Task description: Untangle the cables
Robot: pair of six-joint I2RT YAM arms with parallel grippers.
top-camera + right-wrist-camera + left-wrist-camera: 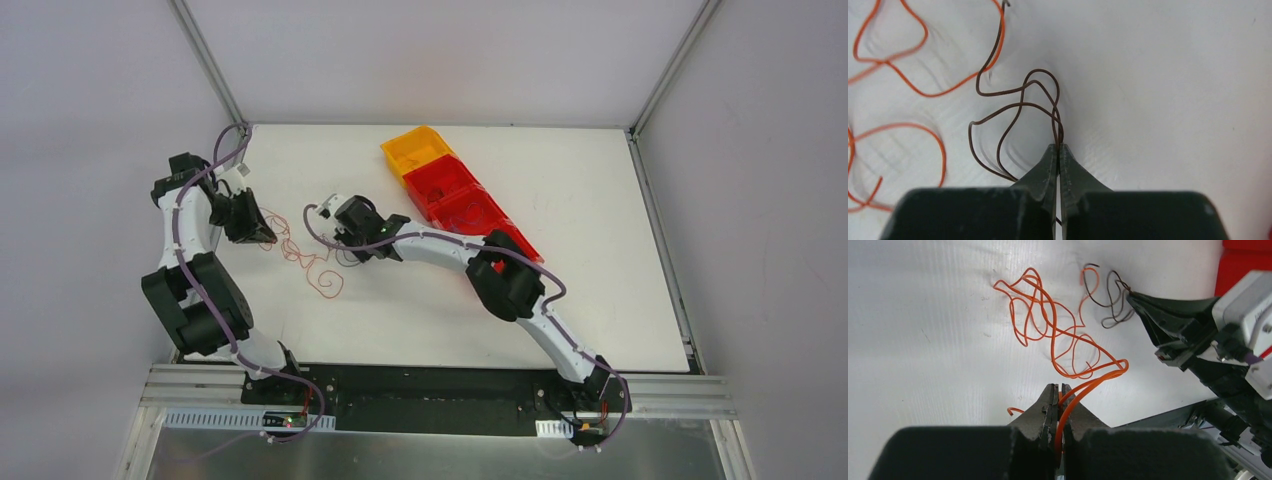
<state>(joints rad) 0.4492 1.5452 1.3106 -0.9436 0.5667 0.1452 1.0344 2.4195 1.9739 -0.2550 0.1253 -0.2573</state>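
Left arm [190, 270] rose from the near-left corner of the table [600, 300], elbow folded, wrist tipped down over the table's left side. Left gripper [1058, 388] was pinched closed on the orange wire [1088, 385]. Right arm [520, 290] stretched low from the near-right corner toward table centre. Right gripper [1058, 147] was clamped on the brown wire [1040, 70]. The grippers were near each other, not touching.
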